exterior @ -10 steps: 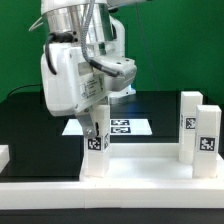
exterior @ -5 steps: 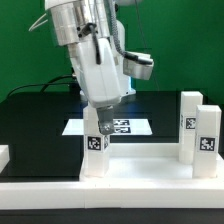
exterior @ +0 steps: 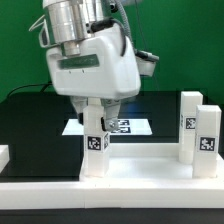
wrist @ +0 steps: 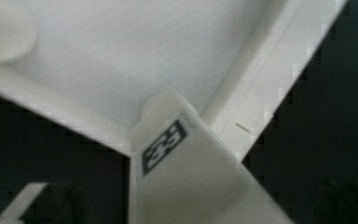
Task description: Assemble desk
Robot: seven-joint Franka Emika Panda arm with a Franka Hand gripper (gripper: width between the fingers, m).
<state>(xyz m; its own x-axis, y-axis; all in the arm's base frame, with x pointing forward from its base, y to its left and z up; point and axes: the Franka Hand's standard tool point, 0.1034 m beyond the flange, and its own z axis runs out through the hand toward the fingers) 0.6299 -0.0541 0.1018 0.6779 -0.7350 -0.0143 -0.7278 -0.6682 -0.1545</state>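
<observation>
The white desk top (exterior: 145, 165) lies flat at the front of the table, rim up. A white square leg (exterior: 95, 150) with a black-and-white tag stands upright in its corner at the exterior view's left. My gripper (exterior: 97, 124) comes down from above and is open around this leg's upper end. Two more tagged legs (exterior: 188, 125) (exterior: 206, 140) stand upright at the corner on the exterior view's right. In the wrist view the leg (wrist: 185, 160) runs up between my dark fingers (wrist: 48, 205), with the rimmed top (wrist: 140, 50) behind it.
The marker board (exterior: 128, 126) lies on the black table behind the desk top. A long white border rail (exterior: 110, 195) runs along the front edge. A small white piece (exterior: 3, 155) shows at the exterior view's left edge. A green wall stands behind.
My hand has turned about its vertical axis over the leg, its broad white face now towards the camera. The leg stays upright in the same corner.
</observation>
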